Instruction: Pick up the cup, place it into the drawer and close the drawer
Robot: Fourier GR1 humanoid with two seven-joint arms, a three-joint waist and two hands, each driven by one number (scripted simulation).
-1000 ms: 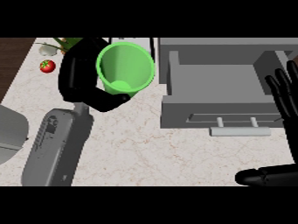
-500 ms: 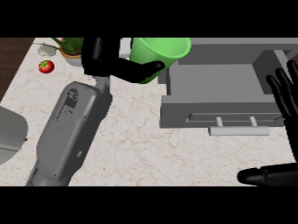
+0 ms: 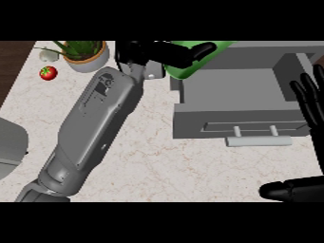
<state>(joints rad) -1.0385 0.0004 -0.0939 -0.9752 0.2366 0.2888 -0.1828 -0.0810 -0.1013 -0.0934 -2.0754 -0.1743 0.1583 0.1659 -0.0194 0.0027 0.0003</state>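
My left hand (image 3: 166, 53) is curled round the green cup (image 3: 199, 60) at the open drawer's (image 3: 238, 90) far-left corner, so the cavity lies just right and nearer, while my right hand (image 3: 323, 102) rests spread at the right edge.

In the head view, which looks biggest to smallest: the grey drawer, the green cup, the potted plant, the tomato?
1. Drawer, by far.
2 and 3. Green cup and potted plant look alike; the left hand hides part of the cup, so no ranking.
4. Tomato, smallest.
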